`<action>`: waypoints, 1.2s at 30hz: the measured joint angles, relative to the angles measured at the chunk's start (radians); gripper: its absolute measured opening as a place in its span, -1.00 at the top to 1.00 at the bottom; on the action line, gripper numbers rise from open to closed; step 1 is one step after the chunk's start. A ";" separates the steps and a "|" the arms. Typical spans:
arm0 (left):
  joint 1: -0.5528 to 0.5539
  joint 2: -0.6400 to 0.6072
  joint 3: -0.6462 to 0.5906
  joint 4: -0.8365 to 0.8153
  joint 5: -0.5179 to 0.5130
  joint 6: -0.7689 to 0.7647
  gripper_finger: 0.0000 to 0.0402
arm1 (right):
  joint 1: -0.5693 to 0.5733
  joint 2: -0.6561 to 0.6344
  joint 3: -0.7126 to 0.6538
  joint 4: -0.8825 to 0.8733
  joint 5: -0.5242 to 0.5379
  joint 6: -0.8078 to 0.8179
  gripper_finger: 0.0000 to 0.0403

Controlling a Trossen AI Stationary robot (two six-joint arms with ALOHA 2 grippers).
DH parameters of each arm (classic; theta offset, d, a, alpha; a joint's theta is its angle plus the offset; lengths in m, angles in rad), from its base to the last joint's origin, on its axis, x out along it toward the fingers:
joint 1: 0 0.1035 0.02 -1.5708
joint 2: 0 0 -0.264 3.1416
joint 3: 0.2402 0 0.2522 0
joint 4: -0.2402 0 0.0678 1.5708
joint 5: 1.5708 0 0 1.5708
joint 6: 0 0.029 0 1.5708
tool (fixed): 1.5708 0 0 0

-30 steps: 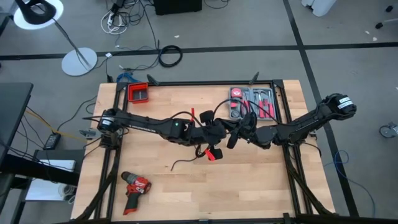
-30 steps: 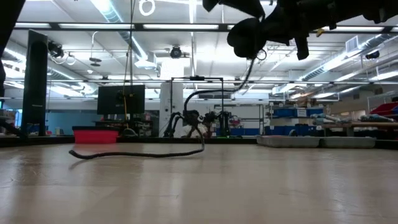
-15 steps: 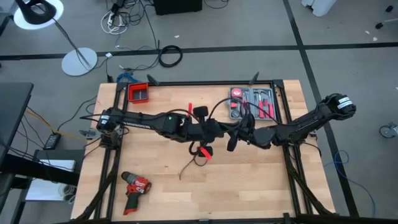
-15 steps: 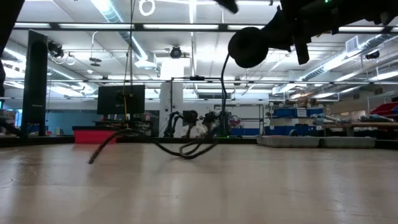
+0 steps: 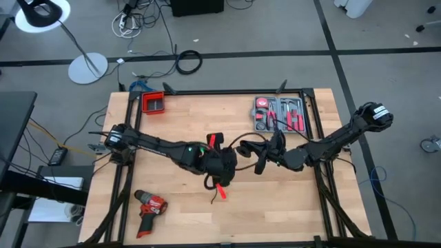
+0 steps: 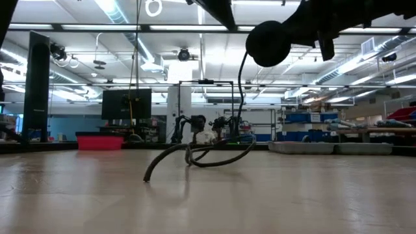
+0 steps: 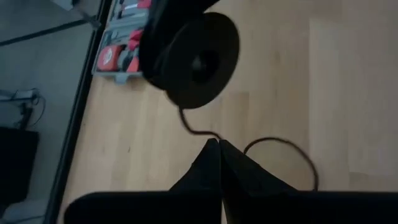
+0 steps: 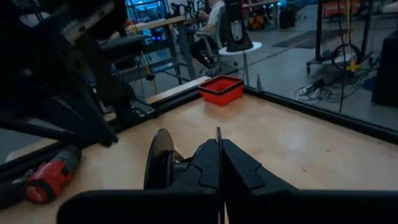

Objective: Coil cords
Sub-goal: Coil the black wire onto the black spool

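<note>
1. The left gripper [image 5: 222,167] has dropped toward the table's near edge since a second ago and now sits up and to the right of the red drill [image 5: 149,207]; its fingers [image 7: 208,167] are pressed together, and I cannot tell whether the cord is pinched between them.
2. The right gripper [image 5: 260,157] hangs just right of the left one, between it and the tool kit [image 5: 279,114], having slid slightly nearer the table's front. Its fingers [image 8: 214,163] are closed together too, and what they hold, if anything, cannot be made out.
3. The cord [image 6: 198,156] has changed shape. A second ago it lay as a long flat line on the table; now its free end has been drawn in toward the left gripper, and the slack forms low loops on the wood, with one strand rising to the grippers above.
4. In the high view the cord's tail [image 5: 215,197] pokes out below the left gripper, well right of the red drill.
5. The red bin [image 5: 154,102] and tool kit have not moved.
</note>
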 joint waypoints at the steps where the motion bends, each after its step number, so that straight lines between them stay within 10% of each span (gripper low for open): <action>1: -0.007 -0.004 -0.017 0.022 0.001 -0.001 1.00 | 0.011 0.000 0.000 0.001 0.011 -0.007 1.00; 36: 0.022 -0.054 -0.963 1.719 0.562 -0.043 1.00 | 0.207 -0.001 -0.103 0.042 0.089 -0.088 1.00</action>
